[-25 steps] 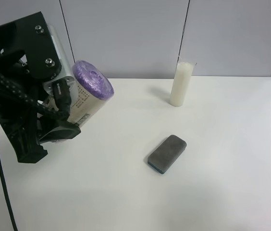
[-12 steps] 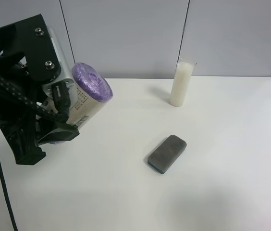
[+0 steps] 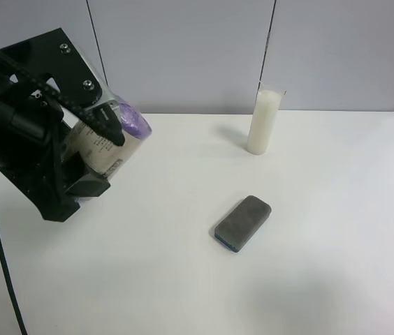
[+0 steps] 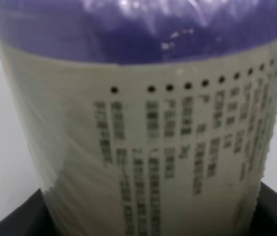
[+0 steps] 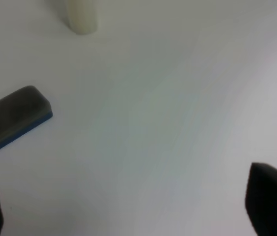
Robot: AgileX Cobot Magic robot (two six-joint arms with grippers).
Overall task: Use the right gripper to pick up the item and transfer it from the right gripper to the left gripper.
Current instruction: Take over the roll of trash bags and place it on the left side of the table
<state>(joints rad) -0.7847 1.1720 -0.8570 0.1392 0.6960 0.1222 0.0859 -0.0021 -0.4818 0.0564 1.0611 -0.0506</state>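
The left gripper (image 3: 99, 155), at the exterior view's left, has its jaws clamped on the roll (image 3: 115, 139), which is tilted above the worktop (image 3: 323, 279). The right gripper (image 5: 131, 204) has jaws spread wide and empty, near the block (image 5: 12, 120) and candle (image 5: 81, 17).

The high camera looks down across the white table (image 3: 337, 279) toward the wall (image 3: 183, 49), from well back. The right wrist camera hangs over that table, angled down, sharing the block (image 3: 243, 222) and the foot of the candle (image 3: 263, 122) with it. The left wrist camera sits tight against the roll (image 4: 138, 147), also seen from above.
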